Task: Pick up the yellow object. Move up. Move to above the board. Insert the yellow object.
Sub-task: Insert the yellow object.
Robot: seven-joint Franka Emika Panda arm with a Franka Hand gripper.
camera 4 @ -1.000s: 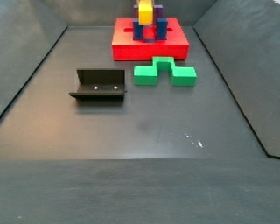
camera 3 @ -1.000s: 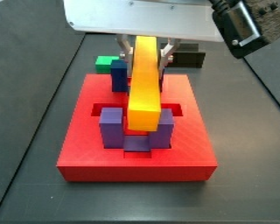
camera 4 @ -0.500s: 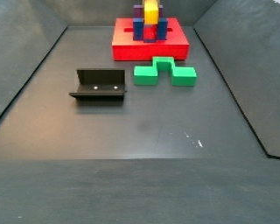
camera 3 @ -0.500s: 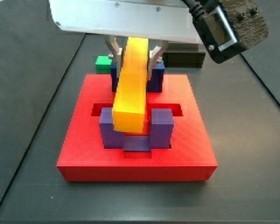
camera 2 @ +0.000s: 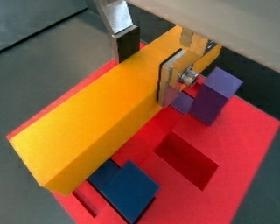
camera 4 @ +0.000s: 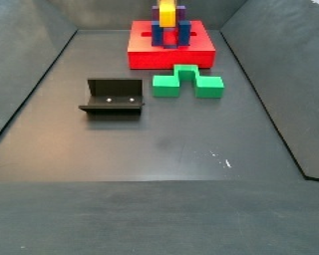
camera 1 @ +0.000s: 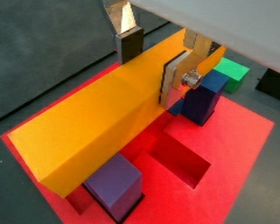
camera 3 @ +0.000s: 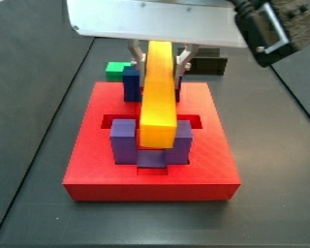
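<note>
Hand grips the yellow object lengthwise above the board.

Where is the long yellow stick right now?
The yellow object is held between the fingers of the gripper, over the middle of the board, with its near end between the purple posts in a side view.

Occlusion and cropping. The hand, above the board, is mostly hidden behind the white mount in a side view; only its fingers show in both wrist views. The yellow object covers the slot between the purple posts. Beyond the board, the green blocks are largely hidden. The yellow object's top is cropped.
</note>
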